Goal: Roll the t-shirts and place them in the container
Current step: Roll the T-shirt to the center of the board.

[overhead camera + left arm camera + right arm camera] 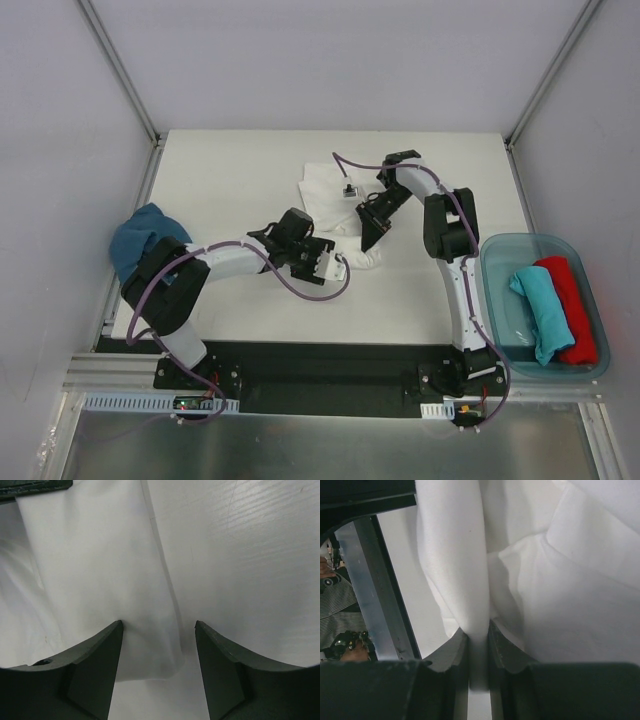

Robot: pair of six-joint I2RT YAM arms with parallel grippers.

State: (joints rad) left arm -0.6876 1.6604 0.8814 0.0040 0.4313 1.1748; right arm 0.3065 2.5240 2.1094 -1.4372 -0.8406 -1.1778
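Four t-shirts, by my count. One white t-shirt [335,195] lies rumpled in the middle of the table [230,180]. One dark blue t-shirt [140,235] is bunched at the table's left edge. One teal t-shirt [540,310] and one red t-shirt [572,305] lie rolled side by side in the single clear bin [520,240] on the right.

There are two arms. The right gripper [370,235] has pinched a fold of the white cloth tight between nearly closed fingers, which only its own wrist camera shows plainly. The left gripper [335,265] sits at the shirt's near edge. Its wrist view shows the jaws wide apart over the hem, holding nothing.

Only the overhead view takes in the bin and the coloured shirts. The left arm's elbow hides part of the dark blue one (hard to judge its shape), and the right arm crosses over the white one.
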